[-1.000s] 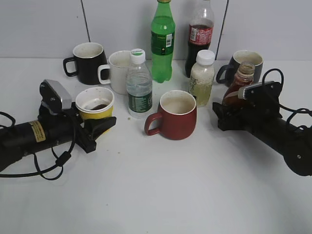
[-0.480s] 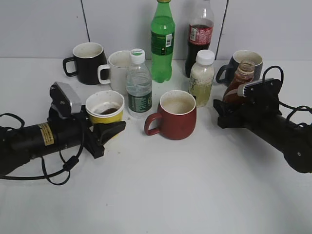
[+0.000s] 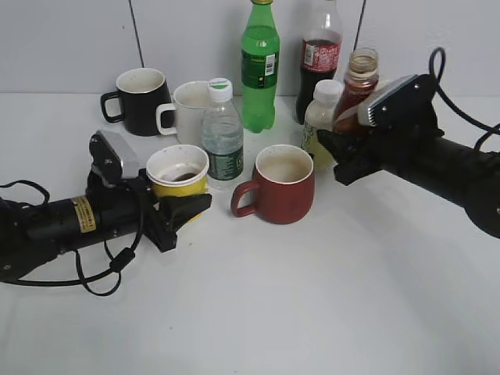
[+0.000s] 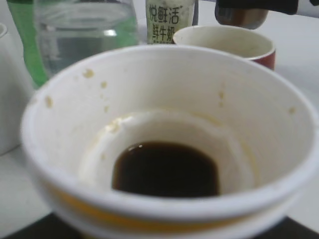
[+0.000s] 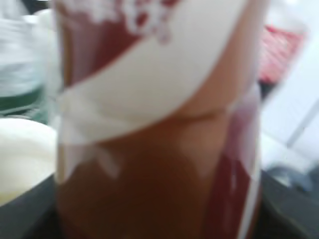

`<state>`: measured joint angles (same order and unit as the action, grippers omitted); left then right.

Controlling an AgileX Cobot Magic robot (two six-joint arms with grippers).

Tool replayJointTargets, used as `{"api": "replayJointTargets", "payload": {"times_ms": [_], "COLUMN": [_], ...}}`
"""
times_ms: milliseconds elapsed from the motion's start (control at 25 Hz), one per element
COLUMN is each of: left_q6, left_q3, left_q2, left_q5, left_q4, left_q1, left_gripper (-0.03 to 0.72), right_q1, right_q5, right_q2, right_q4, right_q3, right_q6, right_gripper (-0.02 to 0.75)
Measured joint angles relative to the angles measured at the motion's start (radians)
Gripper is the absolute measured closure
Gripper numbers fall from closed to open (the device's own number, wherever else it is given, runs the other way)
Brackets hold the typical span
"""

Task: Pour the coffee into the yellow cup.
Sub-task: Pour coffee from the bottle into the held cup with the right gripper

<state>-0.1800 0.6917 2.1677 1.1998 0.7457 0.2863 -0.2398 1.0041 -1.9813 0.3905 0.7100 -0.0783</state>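
The yellow cup (image 3: 177, 173), white inside with a little dark coffee at the bottom, is held by my left gripper (image 3: 176, 207), which is shut on it; it fills the left wrist view (image 4: 164, 149). My right gripper (image 3: 344, 152) is shut on the open brown coffee bottle (image 3: 355, 90) and holds it upright in the air, above and right of the red mug. The bottle fills the right wrist view (image 5: 159, 149), blurred.
A red mug (image 3: 280, 185) stands in the middle between the grippers. Behind are a water bottle (image 3: 223, 137), white mug (image 3: 187, 113), black mug (image 3: 142, 100), green bottle (image 3: 260, 66), cola bottle (image 3: 321, 55) and a milk bottle (image 3: 318, 117).
My right gripper has lifted the coffee bottle off the table and moved it up and left. My left gripper has slid the yellow cup to the right, toward the red mug.
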Motion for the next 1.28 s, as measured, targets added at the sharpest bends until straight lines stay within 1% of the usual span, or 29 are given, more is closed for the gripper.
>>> {"api": "replayJointTargets", "payload": {"times_ms": [200, 400, 440, 480, 640, 800, 1040, 1280], "left_q6": [-0.015, -0.015, -0.015, -0.015, -0.016, -0.052, -0.059, -0.059], "left_q3": [0.018, 0.022, 0.022, 0.023, 0.024, 0.024, 0.024, 0.024], "left_q2": [-0.004, -0.044, -0.044, -0.067, -0.091, -0.092, -0.099, -0.099], "left_q5": [0.0, -0.001, -0.001, -0.001, 0.001, -0.006, -0.007, -0.007], "left_q4": [0.002, 0.003, 0.003, 0.003, 0.004, 0.004, 0.004, 0.004], "left_q1": [0.024, 0.073, 0.073, 0.094, 0.108, 0.123, 0.153, 0.173], "left_gripper": [0.308, 0.309, 0.309, 0.309, 0.309, 0.309, 0.309, 0.309], "right_q1": [-0.08, -0.127, -0.139, -0.15, -0.184, -0.198, -0.198, -0.198], "right_q5": [-0.039, -0.082, -0.105, -0.123, -0.148, -0.162, -0.185, -0.187], "right_q2": [0.051, 0.063, 0.063, 0.063, 0.063, 0.063, 0.063, 0.063], "right_q4": [-0.022, -0.034, -0.035, -0.035, -0.055, -0.073, -0.081, -0.118], "right_q3": [0.002, 0.014, 0.023, 0.033, 0.063, 0.079, 0.083, 0.083], "right_q6": [-0.08, -0.192, -0.21, -0.223, -0.309, -0.418, -0.637, -0.838], "right_gripper": [0.234, 0.234, 0.234, 0.234, 0.234, 0.234, 0.234, 0.234]}}
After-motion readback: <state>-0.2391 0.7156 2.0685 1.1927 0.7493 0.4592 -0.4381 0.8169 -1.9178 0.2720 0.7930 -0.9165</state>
